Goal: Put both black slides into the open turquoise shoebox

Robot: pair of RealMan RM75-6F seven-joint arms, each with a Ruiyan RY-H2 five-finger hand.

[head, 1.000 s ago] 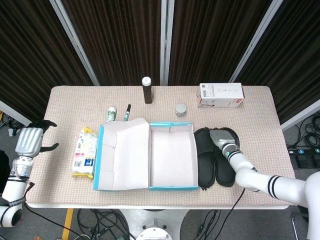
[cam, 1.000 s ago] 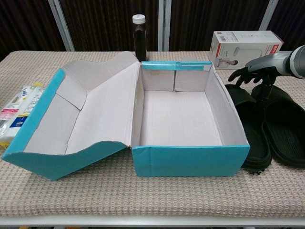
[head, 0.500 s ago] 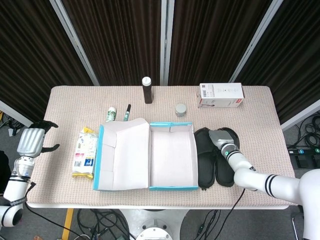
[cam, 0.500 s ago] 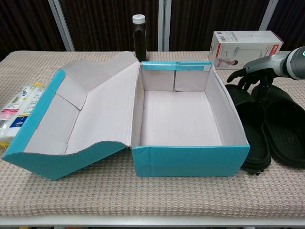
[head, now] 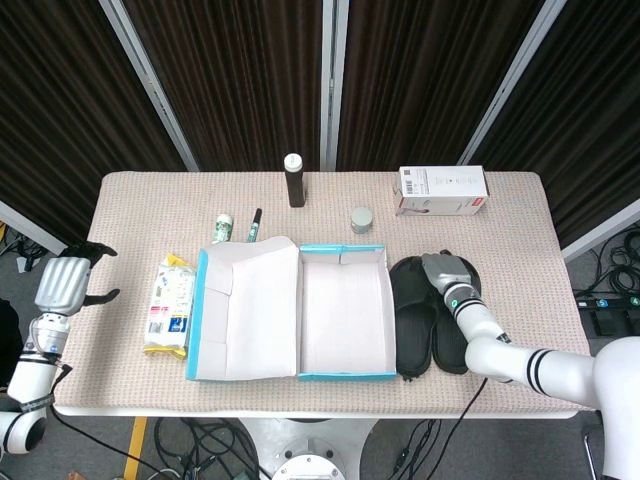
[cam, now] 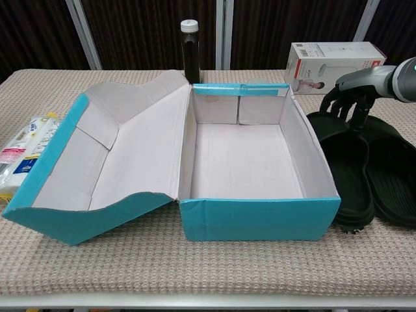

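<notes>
Room: dark curtains are hanging behind a table (head: 130, 190) that is wearing a pale woven cloth.
Left hand (head: 62, 283): it is hanging off the left edge of the table, well apart from everything on it. It is gripping nothing and its dark fingers are sticking out apart.
Wipes pack (head: 170, 305): it is lying flat near the left side, just beside the box lid.
Small tube (head: 222, 228) and pen (head: 254, 224): they are lying just past the far edge of the lid.
Turquoise shoebox (cam: 260, 218): it is sitting open in the middle, with its lid (cam: 97, 162) folded out to the left. Nothing is lying inside it.
Dark bottle (head: 294, 181): it is standing upright at the far side, behind the box.
Small round tin (head: 361, 219): it is sitting far of the box's right corner.
White carton (head: 442, 190): it is lying at the far right.
Black slides (head: 432, 320): both are lying side by side on the table, just right of the box, outside it.
Right hand (cam: 351, 99): it is reaching down over the far ends of the slides with fingers curled down onto them. I cannot tell if it is gripping one.
</notes>
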